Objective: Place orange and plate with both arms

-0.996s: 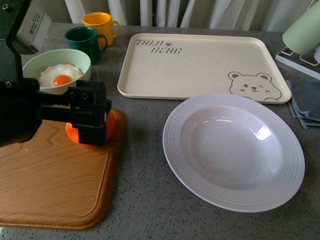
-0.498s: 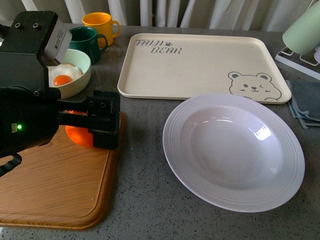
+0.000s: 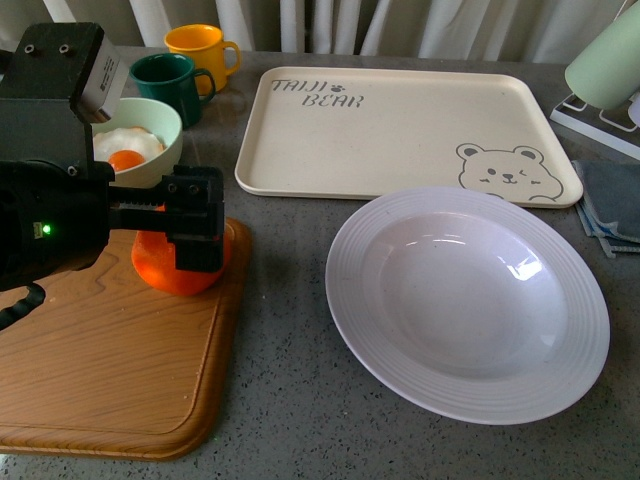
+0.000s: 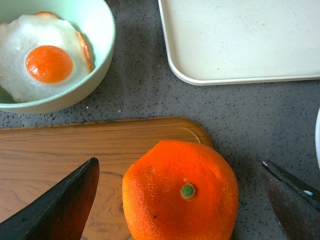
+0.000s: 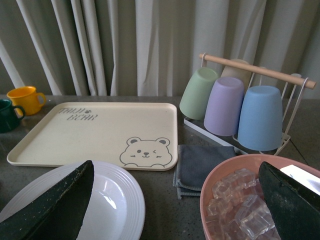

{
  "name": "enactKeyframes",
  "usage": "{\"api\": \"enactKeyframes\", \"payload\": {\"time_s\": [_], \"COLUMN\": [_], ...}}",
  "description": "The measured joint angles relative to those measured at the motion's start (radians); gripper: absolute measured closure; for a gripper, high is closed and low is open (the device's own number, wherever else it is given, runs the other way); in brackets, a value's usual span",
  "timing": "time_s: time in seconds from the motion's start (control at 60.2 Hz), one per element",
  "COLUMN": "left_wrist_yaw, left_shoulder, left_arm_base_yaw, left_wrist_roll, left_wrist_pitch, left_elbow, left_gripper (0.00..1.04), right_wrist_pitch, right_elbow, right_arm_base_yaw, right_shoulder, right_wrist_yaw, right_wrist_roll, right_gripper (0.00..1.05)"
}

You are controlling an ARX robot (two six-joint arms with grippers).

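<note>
Black left tool (image 4: 179,163) straddles the orange (image 4: 180,192), jaws wide apart.

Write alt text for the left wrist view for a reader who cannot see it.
An orange, green stem spot up, sits on the corner of a wooden cutting board between the dark fingers of the open left pincer, untouched. Nearby on the grey counter are a pale green bowl holding a fried egg and a cream tray.

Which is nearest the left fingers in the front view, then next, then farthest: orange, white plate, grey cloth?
1. The orange, between the left fingers, on the board.
2. The white plate, to its right.
3. The grey cloth, at the far right edge.
</note>
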Motion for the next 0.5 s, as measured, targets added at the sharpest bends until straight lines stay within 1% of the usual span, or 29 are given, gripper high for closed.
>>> {"api": "enactKeyframes", "payload": {"time_s": [0.498], "left_wrist_yaw": [0.025], "left_shoulder": [0.097], "left_arm_base_yaw": [0.014], "left_wrist_roll": [0.013], "left_wrist_pitch": [0.007], "left_elbow": [0.005], "left_gripper": [0.09], "right_wrist_pitch": [0.0], "right_elbow": [0.0], "right_arm_base_yaw": [0.0], "right_shoulder": [0.0], "right_wrist_yaw": [0.0], "right_wrist_roll": [0.0], "right_gripper": [0.09]}}
